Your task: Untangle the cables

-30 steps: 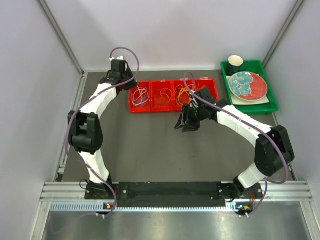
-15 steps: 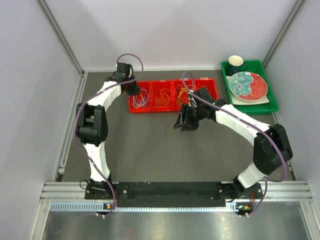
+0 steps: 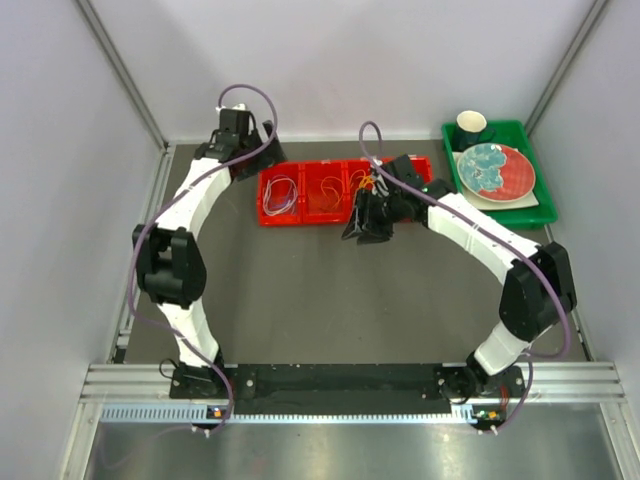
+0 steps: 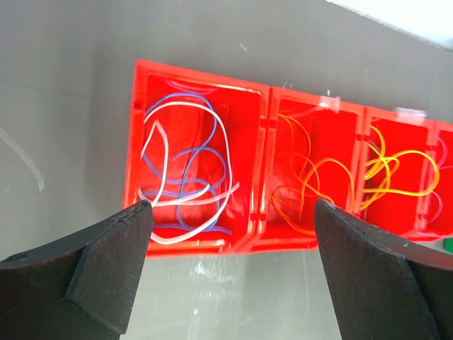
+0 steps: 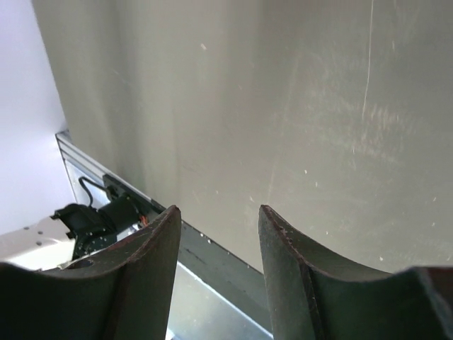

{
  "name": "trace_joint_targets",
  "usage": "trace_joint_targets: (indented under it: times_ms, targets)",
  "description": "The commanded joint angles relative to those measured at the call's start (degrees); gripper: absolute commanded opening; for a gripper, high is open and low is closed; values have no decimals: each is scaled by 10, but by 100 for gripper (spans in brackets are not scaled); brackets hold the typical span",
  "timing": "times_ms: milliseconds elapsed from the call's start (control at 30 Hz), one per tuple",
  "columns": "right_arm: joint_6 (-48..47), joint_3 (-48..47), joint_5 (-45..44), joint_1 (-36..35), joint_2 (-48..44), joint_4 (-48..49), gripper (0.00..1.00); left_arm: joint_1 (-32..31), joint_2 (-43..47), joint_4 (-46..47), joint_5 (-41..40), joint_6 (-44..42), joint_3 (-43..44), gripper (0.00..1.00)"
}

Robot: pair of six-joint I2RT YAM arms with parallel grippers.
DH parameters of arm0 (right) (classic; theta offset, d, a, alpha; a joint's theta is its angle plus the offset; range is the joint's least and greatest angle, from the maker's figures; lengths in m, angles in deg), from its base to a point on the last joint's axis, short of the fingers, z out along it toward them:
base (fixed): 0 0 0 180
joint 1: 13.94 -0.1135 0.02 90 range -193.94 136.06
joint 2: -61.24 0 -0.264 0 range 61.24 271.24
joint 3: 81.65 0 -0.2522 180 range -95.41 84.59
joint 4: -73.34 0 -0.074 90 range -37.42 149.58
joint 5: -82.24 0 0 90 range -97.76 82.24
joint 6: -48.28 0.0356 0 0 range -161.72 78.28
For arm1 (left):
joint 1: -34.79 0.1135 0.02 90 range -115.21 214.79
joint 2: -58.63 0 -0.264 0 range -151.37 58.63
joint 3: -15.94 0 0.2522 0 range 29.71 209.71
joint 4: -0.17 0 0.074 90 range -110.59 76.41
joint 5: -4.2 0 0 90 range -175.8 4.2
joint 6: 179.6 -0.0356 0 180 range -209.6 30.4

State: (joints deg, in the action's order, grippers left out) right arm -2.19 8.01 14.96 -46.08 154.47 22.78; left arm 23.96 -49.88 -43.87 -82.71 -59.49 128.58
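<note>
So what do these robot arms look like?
The left arm and right arm are white shells with black joints, on a black base rail. A purple hose loops along each. The left gripper and right gripper have matte black wedge-shaped fingers.

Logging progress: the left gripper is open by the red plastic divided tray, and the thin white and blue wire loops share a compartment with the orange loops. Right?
Not quite. The left wrist view shows the white and blue wire loops alone in the end compartment of the red tray; the orange loops lie next door, across a divider. The left gripper is indeed open.
</note>
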Motion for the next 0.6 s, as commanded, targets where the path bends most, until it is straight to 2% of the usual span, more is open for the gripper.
trace_joint_targets:
  times_ms: [0, 200, 267, 300, 333, 367, 467, 567]
  targets:
    - [-38, -81, -30, -7, 12, -36, 48, -1, 83, -2, -26, -5, -39, 99]
    - [-67, -180, -51, -8, 25, -98, 49, -1, 161, 38, -70, -13, -142, 97]
    - [-83, -250, -58, -8, 38, -129, 52, -1, 189, 56, -77, -14, -162, 97]
    - [-91, -304, -67, -8, 41, -162, 58, -2, 199, 64, -84, -14, -188, 98]
    - [-111, -325, -74, -9, 43, -169, 72, -2, 219, 74, -86, -16, -205, 98]
    - [-117, -335, -86, -13, 39, -168, 98, -2, 231, 101, -92, -20, -224, 99]
    - [-115, -297, -155, -12, -5, -114, 99, -1, 281, 165, -119, -31, -313, 99]
    - [-78, -140, -352, -12, -50, -8, 99, -1, 334, 201, -172, -41, -398, 99]
